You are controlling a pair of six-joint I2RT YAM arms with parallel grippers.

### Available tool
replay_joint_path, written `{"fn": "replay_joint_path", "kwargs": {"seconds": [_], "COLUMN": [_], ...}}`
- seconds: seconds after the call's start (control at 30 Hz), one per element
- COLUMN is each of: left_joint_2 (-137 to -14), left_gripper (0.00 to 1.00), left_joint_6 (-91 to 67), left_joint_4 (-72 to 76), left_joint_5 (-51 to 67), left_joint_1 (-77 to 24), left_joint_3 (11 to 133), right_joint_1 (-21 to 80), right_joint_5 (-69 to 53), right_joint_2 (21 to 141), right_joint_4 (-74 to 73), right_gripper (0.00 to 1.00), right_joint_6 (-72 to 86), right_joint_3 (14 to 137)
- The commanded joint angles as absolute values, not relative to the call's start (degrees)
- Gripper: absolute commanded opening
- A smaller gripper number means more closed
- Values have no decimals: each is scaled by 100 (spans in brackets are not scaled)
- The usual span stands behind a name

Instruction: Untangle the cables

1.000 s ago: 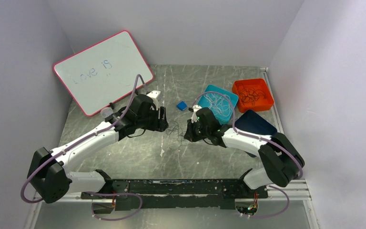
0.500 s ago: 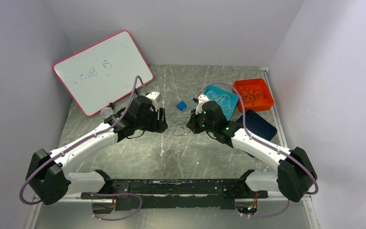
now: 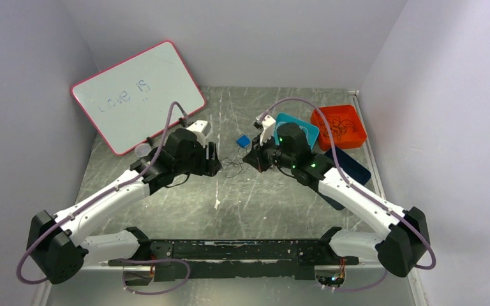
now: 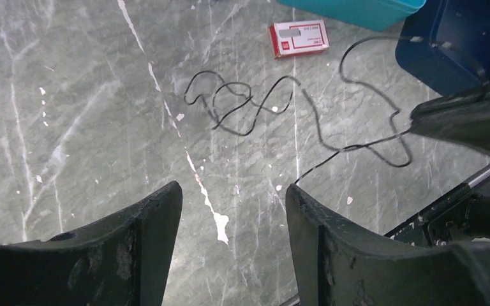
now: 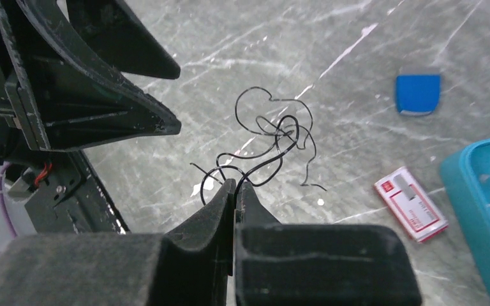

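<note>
Currently, black cable (image 5: 274,137) pinched in R gripper (image 5: 235,191) w/ jaws fully closed, L gripper (image 4: 233,217) jaws held apart, nothing gripped

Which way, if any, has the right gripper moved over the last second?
Yes: the right gripper moved up the view, nearer the small blue pad.

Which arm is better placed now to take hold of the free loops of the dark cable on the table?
Left. The left end effector is open and empty beside the dark cable; the right end effector is shut on one strand.
</note>
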State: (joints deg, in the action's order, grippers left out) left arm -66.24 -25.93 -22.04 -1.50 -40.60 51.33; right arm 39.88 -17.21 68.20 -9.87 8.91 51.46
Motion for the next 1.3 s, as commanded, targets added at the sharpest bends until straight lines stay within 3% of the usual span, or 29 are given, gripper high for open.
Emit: {"fn": "replay_joint_path", "kwargs": {"seconds": [0.0, 0.13, 0.33, 0.57, 0.87, 1.07, 1.27], "left_joint_2": [-6314, -6145, -6169, -6213, -6160, -6070, -6024], "left_gripper": [66, 66, 65, 65, 65, 65, 65], "left_joint_6": [-2479, -2445, -2378, -2286, -2162, -2179, -2162], "left_joint_4": [-2116, -2078, -1964, -1752, -1767, -1767, -1866], "left_joint_5": [-551, -712, -582, -325, -316, -317, -344], "left_joint_1": [-4030, -4029, -4030, -4032, -4026, -4027, -4027], "left_joint_3": [5057, 5029, 4955, 4822, 4736, 4629, 4632], "right_joint_1": [4020, 4022, 4024, 4017, 3973, 3543, 1850], "right_joint_5": [-1091, -168, 1539, 4217, 6221, 6433, 4798], "right_joint_2": [6506, 6324, 5386, 4732, 4360, 4437, 4435], "right_joint_4": [-1456, -1696, -1328, -2377, -3562, -3586, -2582], "right_gripper": [0, 0, 0, 0, 0, 0, 0], "right_joint_6": [659, 869, 1747, 2640, 4105, 4351, 3905], "right_joint_3": [5656, 5938, 5342, 5455, 5106, 4808, 4049]}}
